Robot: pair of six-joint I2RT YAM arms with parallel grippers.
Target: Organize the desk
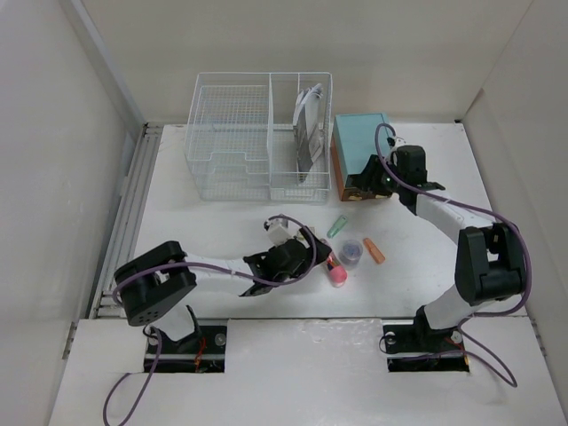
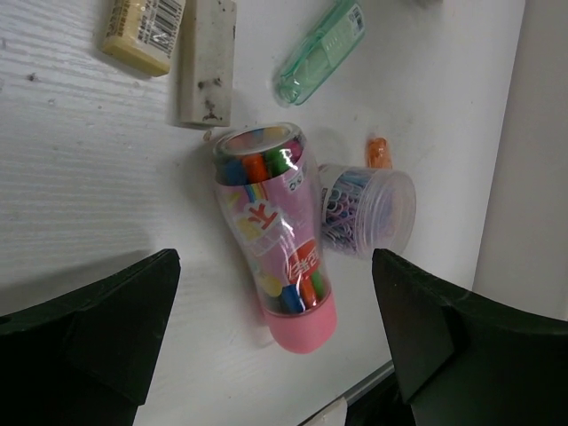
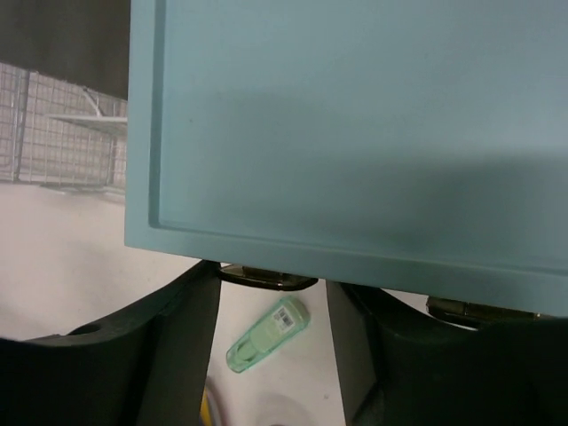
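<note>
The white desk [image 1: 222, 231] holds loose items in its middle. My left gripper [image 1: 318, 257] is open and low over a pink-capped clear tube of coloured markers [image 2: 275, 235], which lies flat between the jaws of the left gripper [image 2: 275, 297] without touching them. The tube also shows in the top view [image 1: 336, 271]. My right gripper [image 1: 366, 186] is at the front of the teal drawer box [image 1: 359, 142]. In the right wrist view the right gripper [image 3: 272, 293] has its fingers against both ends of a dark drawer handle [image 3: 266, 277].
A clear cup of paper clips [image 2: 368, 213], an orange piece [image 2: 380, 153], a green tape dispenser [image 2: 321, 51], a yellow eraser [image 2: 142, 31] and a white eraser [image 2: 206, 62] lie near the tube. A white wire basket [image 1: 231, 133] holding dark flat items [image 1: 309, 133] stands at the back.
</note>
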